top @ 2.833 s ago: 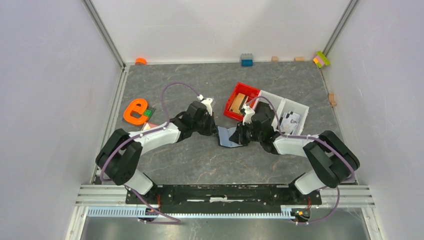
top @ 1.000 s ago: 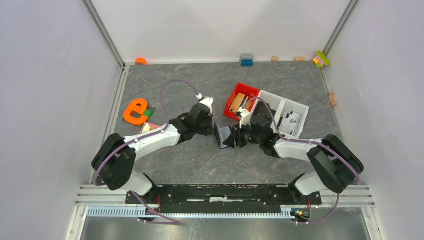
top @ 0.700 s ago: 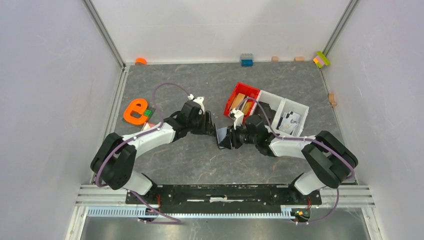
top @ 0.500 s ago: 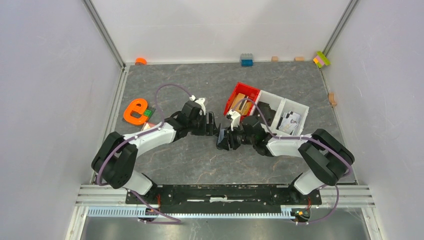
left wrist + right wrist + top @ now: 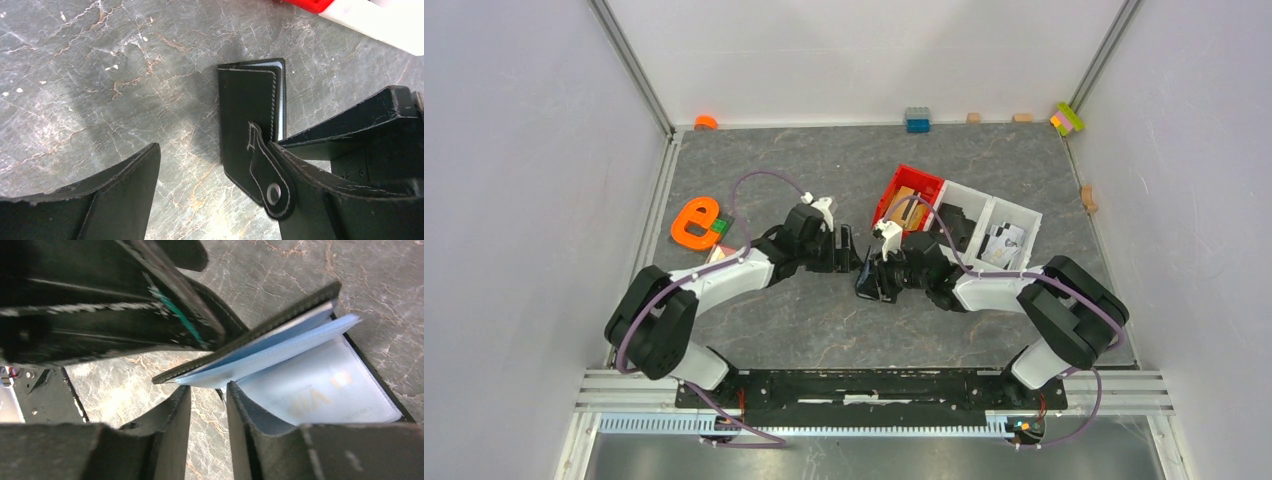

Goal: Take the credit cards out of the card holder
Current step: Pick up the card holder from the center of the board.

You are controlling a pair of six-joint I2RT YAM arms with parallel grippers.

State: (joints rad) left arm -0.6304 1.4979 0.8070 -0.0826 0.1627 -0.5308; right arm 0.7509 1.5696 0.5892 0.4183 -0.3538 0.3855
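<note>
Right hand (image 5: 209,390) nearly together, looks pinched on card holder (image 5: 247,105) edge, propping it half-open over the worktop (image 5: 100,75). Credit cards (image 5: 325,395) not out yet. Left hand (image 5: 215,147) spread wide astride it, presumably lining up a pull.

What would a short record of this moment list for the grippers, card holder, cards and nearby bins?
left gripper: open, close beside the card holder, not gripping it
right gripper: appears closed on the card holder's edge
card holder: partly open, raised off flat, snap strap undone
credit cards: at least one inside, lettered, behind a clear pocket
red bin: behind the grippers
white bin: touching the red bin's right side
</note>
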